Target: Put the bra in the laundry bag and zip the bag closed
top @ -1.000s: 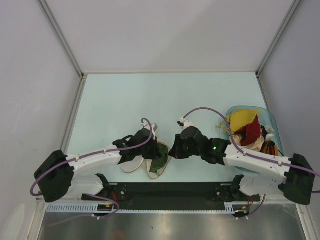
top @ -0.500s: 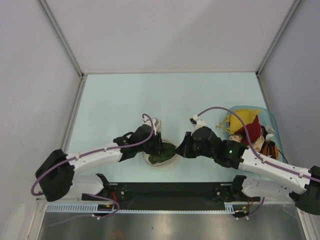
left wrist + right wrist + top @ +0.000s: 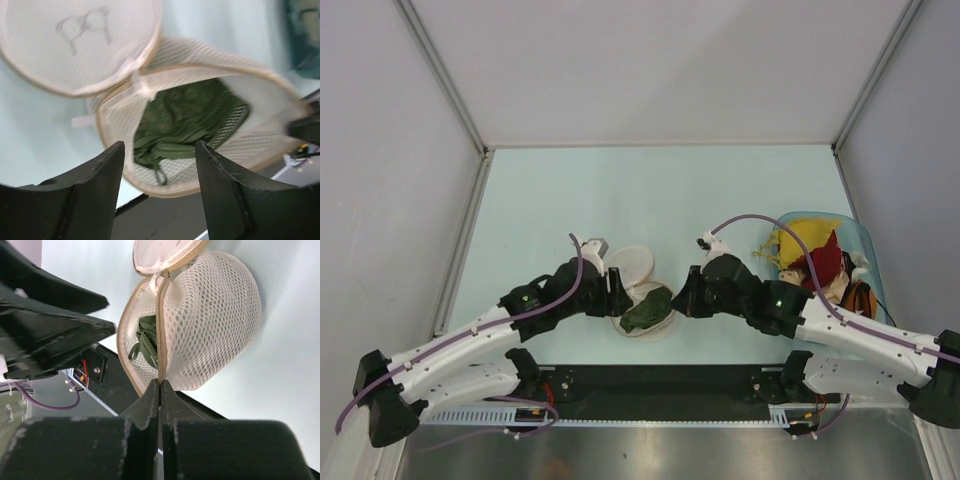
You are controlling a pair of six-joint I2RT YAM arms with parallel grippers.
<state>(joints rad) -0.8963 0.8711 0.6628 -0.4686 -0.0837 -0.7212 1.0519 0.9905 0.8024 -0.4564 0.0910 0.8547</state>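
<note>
Two end effectors, one laundry bag, one bra and one tub are counted on one table.

Left end effector: released. Its jaws are spread and nothing is held between them. It is positioned just beside the left edge of the laundry bag, and in the left wrist view its fingers frame the open mouth.

Laundry bag: round, cream-white mesh with a tan rim. It is unzipped, with the flat lid half folded back toward the far side and the domed half lying near the front edge of the table.

Bra: dark olive green. It is bunched inside the domed half of the bag, with a thin strap looped near the rim. Part of it is seen through the mesh wall.

Right end effector: clenched. Its fingers are pressed together on the tan rim at the right side of the bag.

Tub: translucent blue, located at the right edge of the table, well apart from the bag. Yellow, red and orange garments are piled in it.
</note>
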